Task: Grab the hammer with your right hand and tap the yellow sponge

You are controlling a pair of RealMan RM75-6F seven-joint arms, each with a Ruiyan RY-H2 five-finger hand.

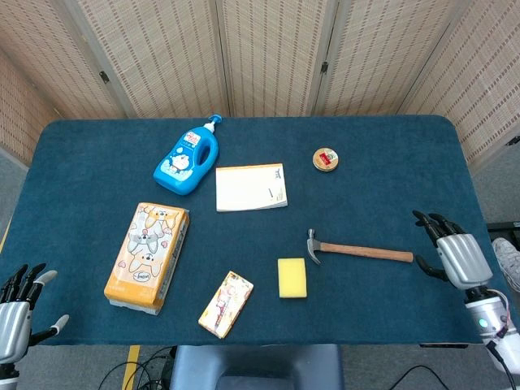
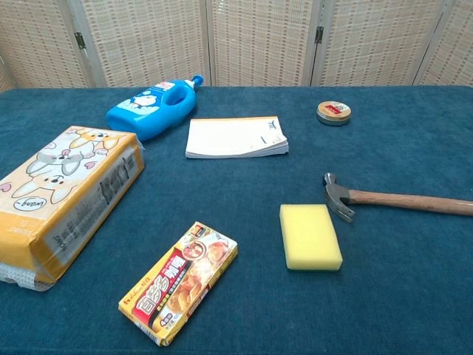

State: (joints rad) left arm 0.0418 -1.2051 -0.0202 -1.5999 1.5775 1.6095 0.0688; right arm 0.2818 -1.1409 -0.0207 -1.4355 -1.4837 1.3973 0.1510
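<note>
The hammer [image 1: 357,249] [image 2: 392,198], with a metal head and a wooden handle, lies flat on the blue table, its head just right of the yellow sponge [image 1: 292,277] [image 2: 310,236]. My right hand [image 1: 455,254] hovers off the handle's far end near the table's right edge, fingers spread and holding nothing; the chest view does not show it. My left hand [image 1: 18,311] stays low at the front left corner, open and empty.
A blue soap bottle [image 1: 188,158], a white notepad [image 1: 251,187] and a small round tin [image 1: 325,158] sit toward the back. A yellow tissue pack [image 1: 147,256] and a curry box [image 1: 226,304] lie at the front left.
</note>
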